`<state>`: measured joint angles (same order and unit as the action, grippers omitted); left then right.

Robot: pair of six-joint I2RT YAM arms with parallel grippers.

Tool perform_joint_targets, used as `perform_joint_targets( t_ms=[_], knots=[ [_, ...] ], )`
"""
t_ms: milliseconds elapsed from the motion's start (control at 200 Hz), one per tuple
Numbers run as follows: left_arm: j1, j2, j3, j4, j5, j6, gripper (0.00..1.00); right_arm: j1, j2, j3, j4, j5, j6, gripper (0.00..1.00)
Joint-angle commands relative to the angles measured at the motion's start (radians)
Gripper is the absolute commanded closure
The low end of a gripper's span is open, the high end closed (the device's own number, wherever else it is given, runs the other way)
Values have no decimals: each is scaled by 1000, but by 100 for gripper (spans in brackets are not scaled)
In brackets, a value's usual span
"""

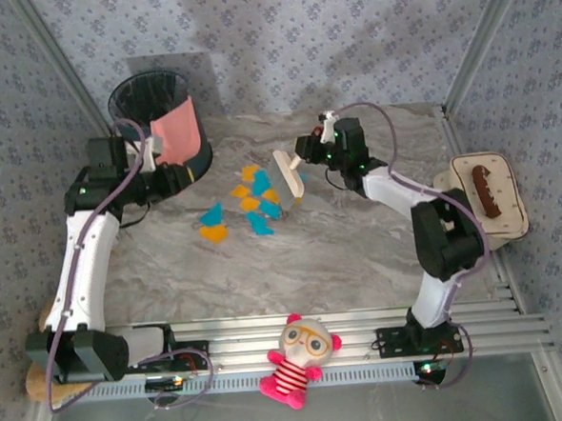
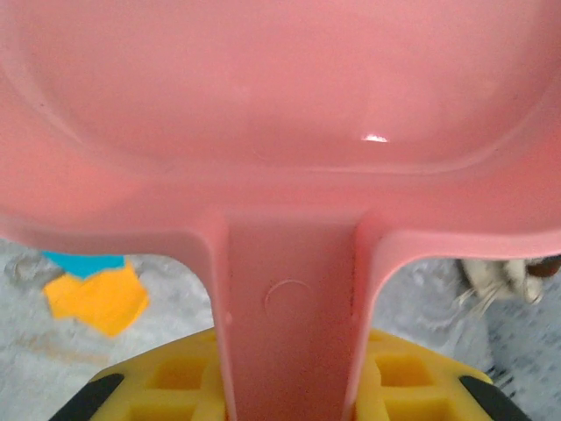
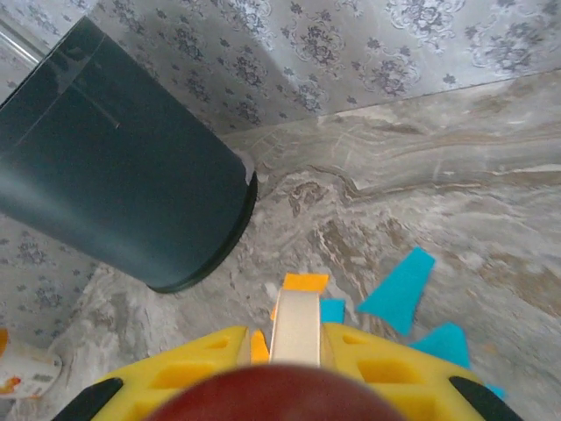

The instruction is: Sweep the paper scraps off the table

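Orange-yellow and cyan-blue paper scraps [image 1: 251, 204] lie flat in a loose cluster near the middle of the grey-white marbled counter [image 1: 360, 253], between the tools of the two arms. In the top view the pale brush [image 1: 288, 177] stands at the cluster's right edge, its head just beside the nearest bits; whether it touches them cannot be told. The right fingers [image 3: 188, 368] — yellow and ribbed — are pinched on the brush's cream handle, which runs up between them in the right wrist view. Beyond the handle, an orange scrap and several cyan ones lie on the marble.

Left of the cluster and apart from it, the pink dustpan [image 1: 176, 131] is held tilted up in front of the black bin [image 1: 150, 90], which stands at the far left of the counter. In the left wrist view the left fingers [image 2: 166, 386] are closed on the dustpan's stem, one yellow finger on each side. Under the pan's left rim one orange scrap and one cyan scrap show. The pan's lip is clear of the counter.

At the counter's right edge rests a cream tray [image 1: 510, 211] carrying a brown object [image 1: 485, 187]. A pink-and-white striped plush toy [image 1: 295, 358] sits on the aluminium rail [image 1: 364, 315] between the arm bases.
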<state>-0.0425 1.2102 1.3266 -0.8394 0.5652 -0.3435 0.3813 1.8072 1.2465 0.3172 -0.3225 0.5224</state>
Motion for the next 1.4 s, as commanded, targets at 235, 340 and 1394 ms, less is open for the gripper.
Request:
perform_joint_targets(
  t_ms=[235, 340, 1394],
  knots=[
    [-62, -100, -102, -84, -83, 113, 100, -25, 260, 267, 78, -73, 186, 100],
    [-82, -100, -111, -84, -92, 116, 100, -33, 305, 290, 80, -58, 212, 100],
    [-363, 93, -124, -124, -294, 222, 100, -7, -110, -212, -229, 394, 16, 100]
  ],
)
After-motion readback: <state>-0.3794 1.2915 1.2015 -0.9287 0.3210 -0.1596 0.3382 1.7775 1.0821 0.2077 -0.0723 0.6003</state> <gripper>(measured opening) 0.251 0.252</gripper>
